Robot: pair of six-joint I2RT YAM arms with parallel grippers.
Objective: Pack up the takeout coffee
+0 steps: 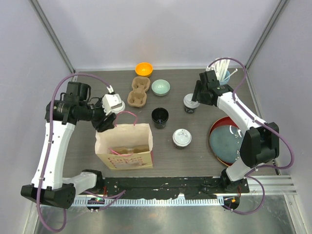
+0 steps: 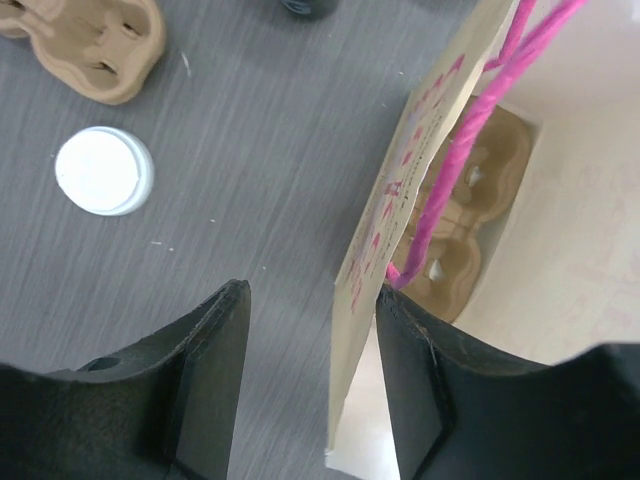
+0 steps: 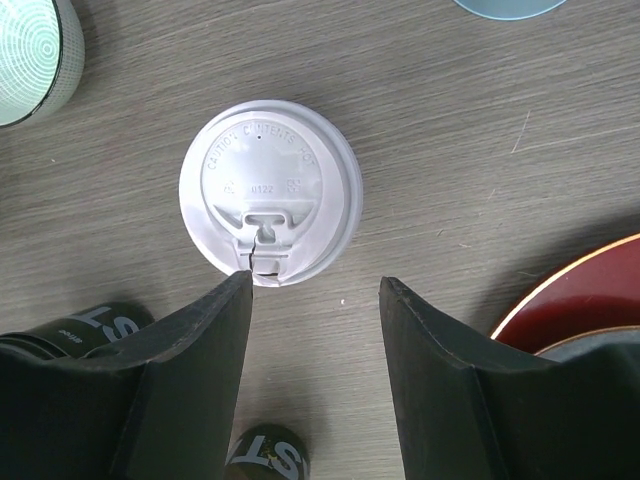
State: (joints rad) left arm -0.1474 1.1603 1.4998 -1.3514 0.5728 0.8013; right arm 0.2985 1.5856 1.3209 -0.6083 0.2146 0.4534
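Your left gripper (image 2: 310,295), jaws apart, straddles the paper bag's (image 1: 124,160) far wall, seemingly to hold its mouth open, while your right gripper (image 3: 315,285) hangs wide-jawed over a lidded coffee cup (image 3: 270,205) on the bench (image 1: 195,161), far right.

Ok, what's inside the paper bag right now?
Inside the paper bag, a brown pulp cup carrier lies on the floor, with no cup in the sockets that show. The bag's walls cover the rest of the floor, so anything there cannot be seen.
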